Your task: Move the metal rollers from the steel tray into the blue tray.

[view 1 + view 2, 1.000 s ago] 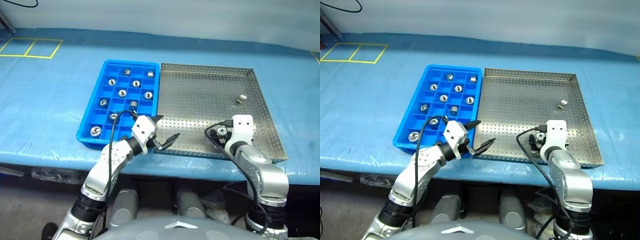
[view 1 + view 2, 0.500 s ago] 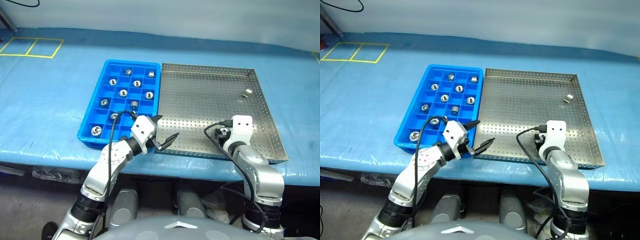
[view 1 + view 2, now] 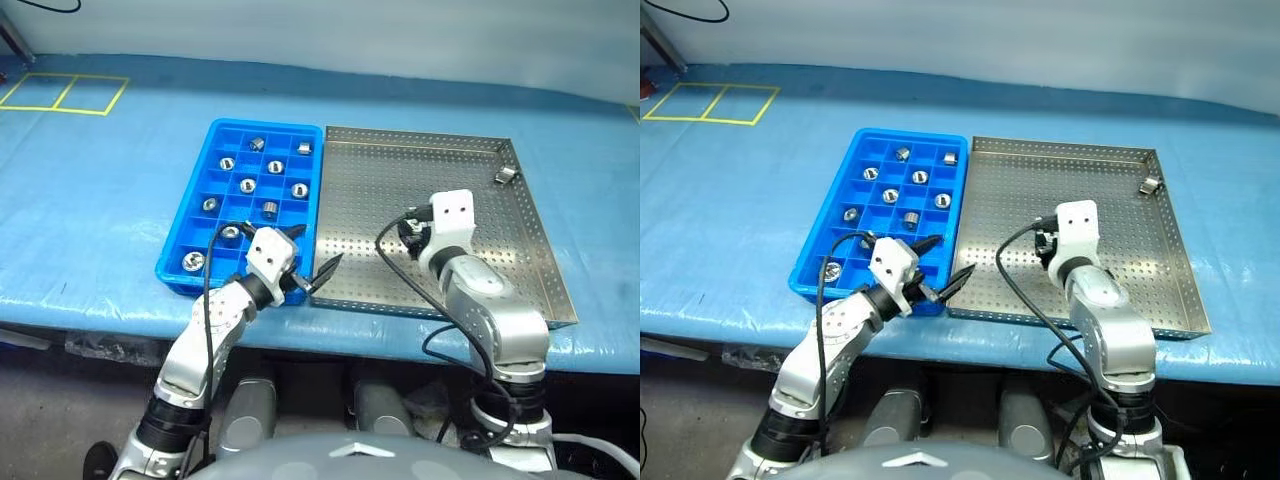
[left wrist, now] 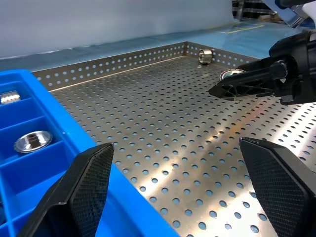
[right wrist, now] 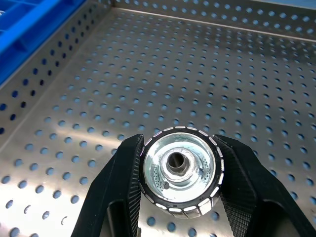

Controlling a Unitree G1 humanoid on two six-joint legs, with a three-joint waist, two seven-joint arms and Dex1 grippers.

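While the left hand [image 3: 308, 268] waited spread at the steel tray's [image 3: 470, 290] near left corner, the right hand [image 5: 178, 174] had lifted, pinching one roller [image 5: 179, 171]; another roller [image 3: 505, 176] had rolled into the far right corner, so the blue tray [image 3: 175, 262] came next.

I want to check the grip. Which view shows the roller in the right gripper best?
The right wrist view: the held roller sits face-on between both fingers. The left wrist view shows it edge-on, far off; the eye views show it tiny, beside the wrist.
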